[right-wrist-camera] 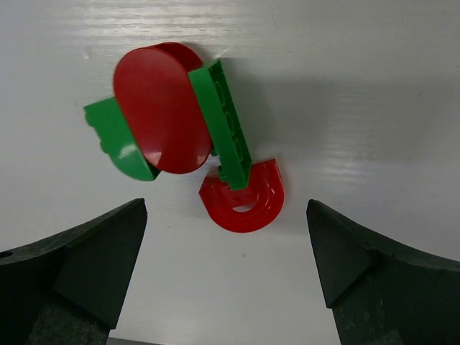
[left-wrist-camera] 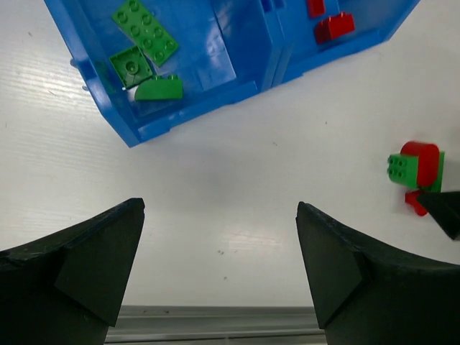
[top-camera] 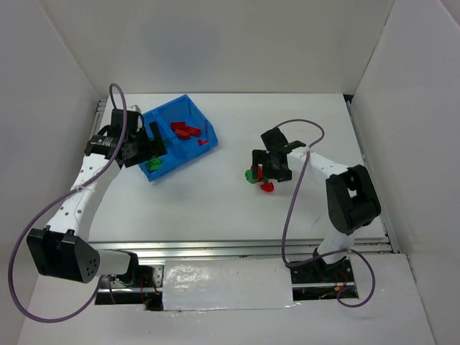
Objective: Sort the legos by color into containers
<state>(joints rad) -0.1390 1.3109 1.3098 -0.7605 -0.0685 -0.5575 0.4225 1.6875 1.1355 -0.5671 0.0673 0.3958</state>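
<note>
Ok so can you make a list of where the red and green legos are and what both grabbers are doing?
bin: blue bin, two compartments
one compartment: green legos
other compartment: red legos
on table: red oval brick joined with green bricks, red arch touching them
left gripper: open, empty, over the table beside the bin
right gripper: open, empty, above the loose clump

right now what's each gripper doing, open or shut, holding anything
Left gripper: open, holding nothing.
Right gripper: open, holding nothing, at the red-green lego cluster.
</note>
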